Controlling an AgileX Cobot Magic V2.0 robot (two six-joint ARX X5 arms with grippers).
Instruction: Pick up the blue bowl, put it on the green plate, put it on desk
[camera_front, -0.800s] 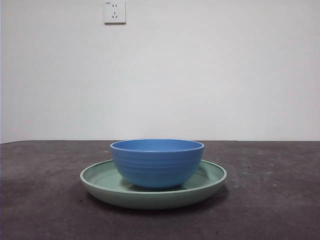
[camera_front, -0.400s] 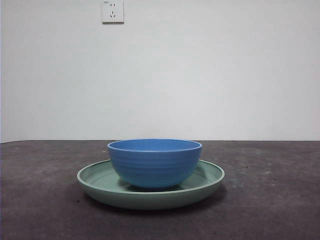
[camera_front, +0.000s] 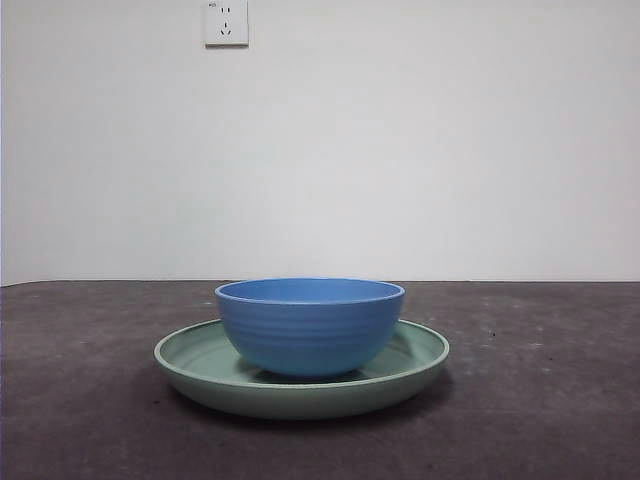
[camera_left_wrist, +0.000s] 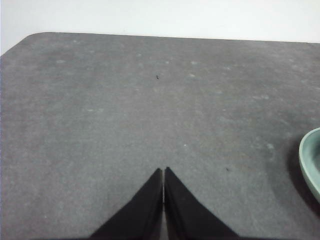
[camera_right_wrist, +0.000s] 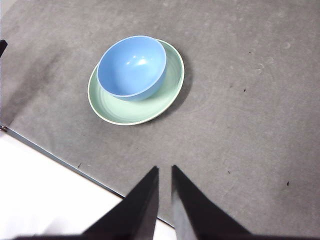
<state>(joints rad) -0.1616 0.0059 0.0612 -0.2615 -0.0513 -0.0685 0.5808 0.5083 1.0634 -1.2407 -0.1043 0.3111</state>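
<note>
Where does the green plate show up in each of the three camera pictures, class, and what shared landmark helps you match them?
Front view: the green plate sits low in the middle, under the blue bowl.
Left wrist view: only a sliver of the plate's rim shows at the right edge.
Right wrist view: the whole plate lies upper left of centre, holding the bowl.
Shared landmark: the dark desk.

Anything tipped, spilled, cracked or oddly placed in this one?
Nothing stands out. The blue bowl sits upright and empty on the green plate, a little off-centre, the plate flat on the desk. No spill or visible damage.
</note>
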